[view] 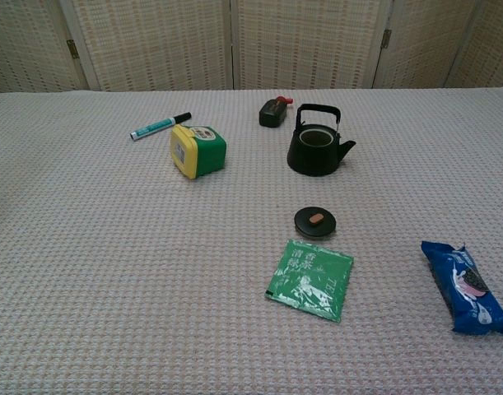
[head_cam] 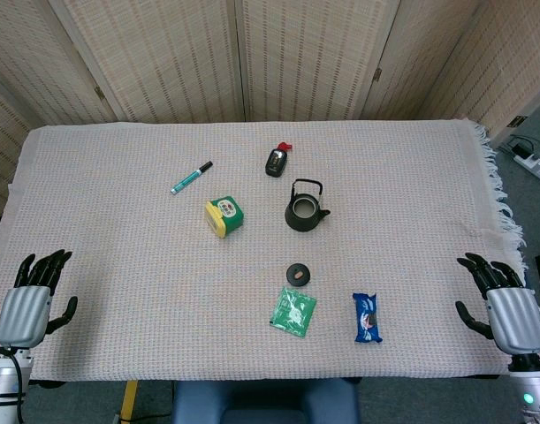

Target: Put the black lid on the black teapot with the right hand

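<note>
Right hand (head_cam: 510, 311): my fingers spread, holding nothing, at table edge.
Left hand (head_cam: 29, 299): spread, idle.
Lid (head_cam: 297, 274): flat, knob up, near teapot (head_cam: 305, 210).
Approach: I'd pinch the knob from above.

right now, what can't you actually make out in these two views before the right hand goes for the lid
- Both hands: the chest view shows neither; the head view shows the left hand and right hand at the table's near corners.
- Black teapot: its inside is too dark to see in either view.
- Green packet: print too small to read.
- Black lid: underside hidden against the cloth.
</note>
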